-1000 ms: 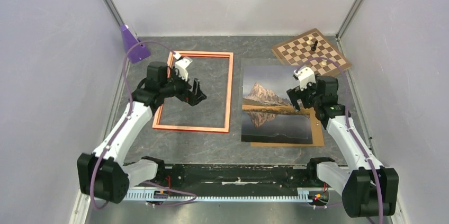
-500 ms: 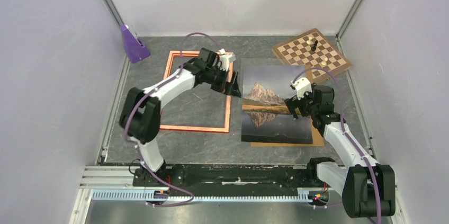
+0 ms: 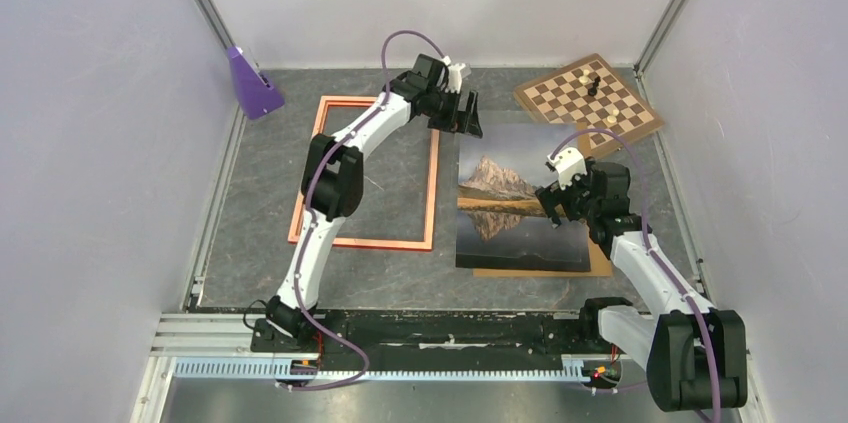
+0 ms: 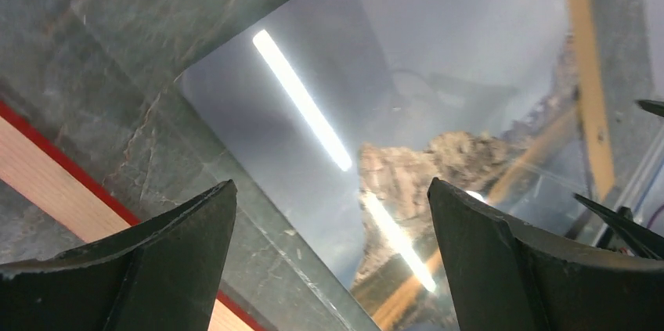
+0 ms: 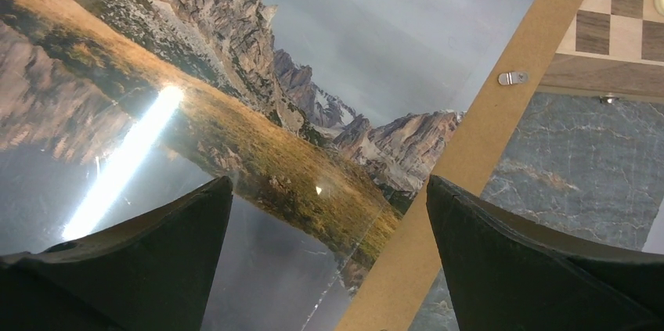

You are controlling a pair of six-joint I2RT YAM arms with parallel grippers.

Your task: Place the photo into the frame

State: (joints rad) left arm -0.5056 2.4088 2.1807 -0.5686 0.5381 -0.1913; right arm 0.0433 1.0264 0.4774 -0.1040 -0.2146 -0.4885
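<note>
Photo (image 3: 505, 233), glossy mountain-lake print, lies right of thin orange-red frame (image 3: 360, 241). Left gripper (image 4: 330, 186) gapes empty over its upper-left corner, seemingly to pinch; right gripper (image 5: 329, 182) gapes too.

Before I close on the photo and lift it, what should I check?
1. left gripper open: ok.
2. left gripper over the far left corner of the photo: ok.
3. right gripper open, above the photo's right edge: ok.
4. frame flat on the table, nothing inside: ok.
5. photo gripped: not ok, it lies loose on the backing board.
6. fingers touching the photo: not ok, they are still above it.
</note>
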